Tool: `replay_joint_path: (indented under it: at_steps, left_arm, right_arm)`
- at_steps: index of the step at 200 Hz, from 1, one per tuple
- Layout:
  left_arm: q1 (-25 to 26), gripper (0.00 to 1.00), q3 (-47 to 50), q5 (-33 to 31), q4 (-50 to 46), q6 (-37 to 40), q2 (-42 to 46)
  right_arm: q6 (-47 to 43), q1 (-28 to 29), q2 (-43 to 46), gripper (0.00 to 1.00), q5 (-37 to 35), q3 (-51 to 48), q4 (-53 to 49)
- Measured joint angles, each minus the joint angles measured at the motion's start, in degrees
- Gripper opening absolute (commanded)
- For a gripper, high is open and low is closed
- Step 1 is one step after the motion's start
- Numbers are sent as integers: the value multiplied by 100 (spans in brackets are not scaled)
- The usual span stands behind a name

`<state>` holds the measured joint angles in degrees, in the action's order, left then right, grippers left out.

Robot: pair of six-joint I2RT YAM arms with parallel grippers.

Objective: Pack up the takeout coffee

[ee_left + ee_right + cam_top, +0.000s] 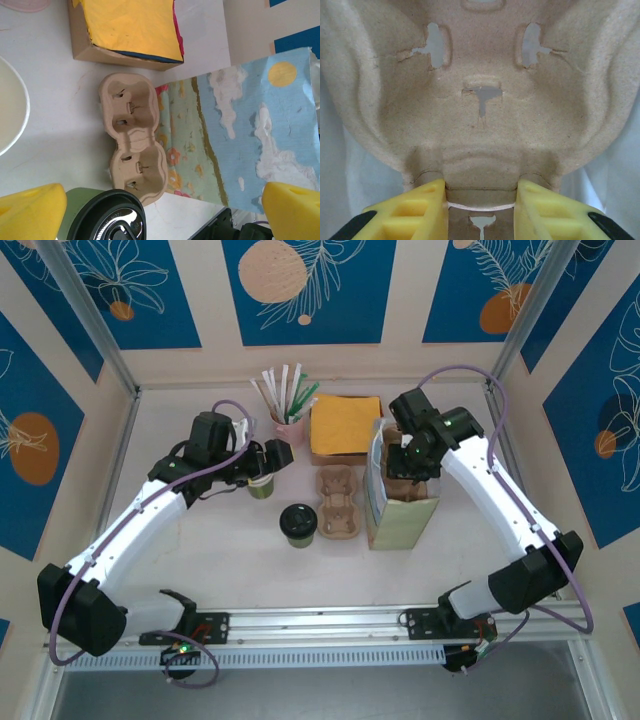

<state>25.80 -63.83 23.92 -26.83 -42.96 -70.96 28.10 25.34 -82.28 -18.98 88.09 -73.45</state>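
The takeout coffee [298, 523], olive green with a black lid, stands upright on the table near its middle, free of both grippers. Just beside it at 3 o'clock lies a moulded pulp cup carrier [338, 502], both wells empty. Past that, again at 3 o'clock, a printed paper bag [405, 520] stands with its mouth up.

At 11 o'clock from the coffee sits a lidless green cup [261, 487]. The left gripper [272, 462] hangs right by it, jaws spread wide and holding nothing.

The right gripper [410, 460] is down at the bag's mouth. Its yellow fingers [420, 210] are clenched on the centre ridge of a second pulp carrier [480, 100], which seems to be inside the bag, though I can't be sure.

At 12 o'clock along the back are a pink cup of straws [291, 430] and a box of yellow napkins [345, 425].
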Motion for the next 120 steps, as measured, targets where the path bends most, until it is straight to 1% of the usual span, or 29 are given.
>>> replay_joint_path:
  at_steps: [120]
  left_arm:
    - [0,100,4,0,48,0,0]
  right_arm:
    - [-107,-203,-612,33,212,157,-341]
